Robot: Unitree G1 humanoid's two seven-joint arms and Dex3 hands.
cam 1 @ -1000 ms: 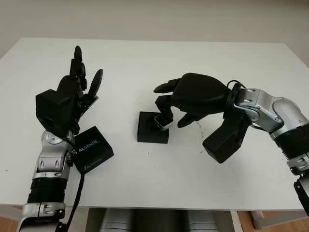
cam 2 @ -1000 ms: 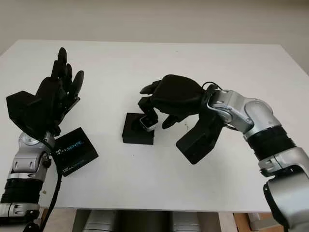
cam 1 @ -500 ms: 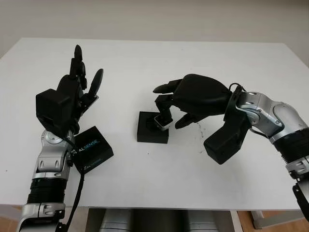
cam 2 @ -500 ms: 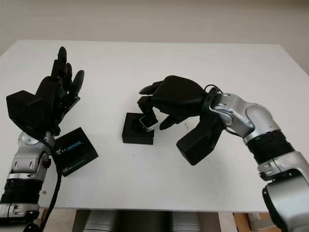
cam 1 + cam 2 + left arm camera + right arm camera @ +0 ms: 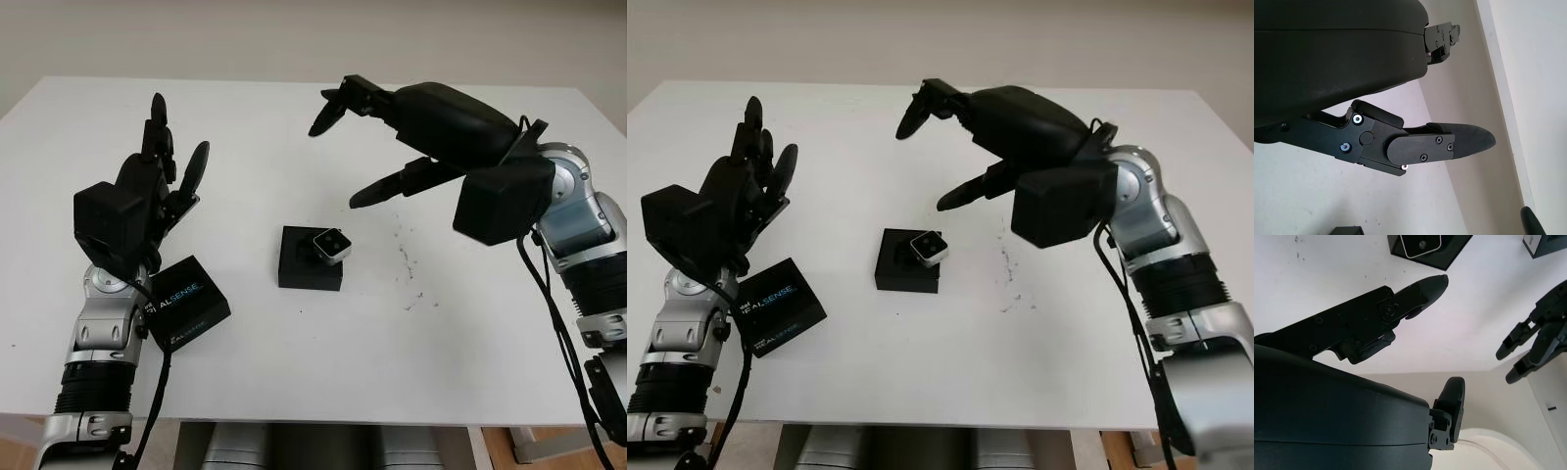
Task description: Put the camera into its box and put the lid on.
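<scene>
1. The box (image 5: 311,258) is set near the middle of the table (image 5: 294,362).
2. The camera (image 5: 331,245) is lying tilted on the box, sticking out over its right edge.
3. The lid (image 5: 188,303) is laid on the table to the left of the box, nearer the front edge and well apart from it.
4. The left hand (image 5: 147,191) is held open just behind the lid.
5. The right hand (image 5: 411,122) is held open above the table, behind and to the right of the box.
</scene>
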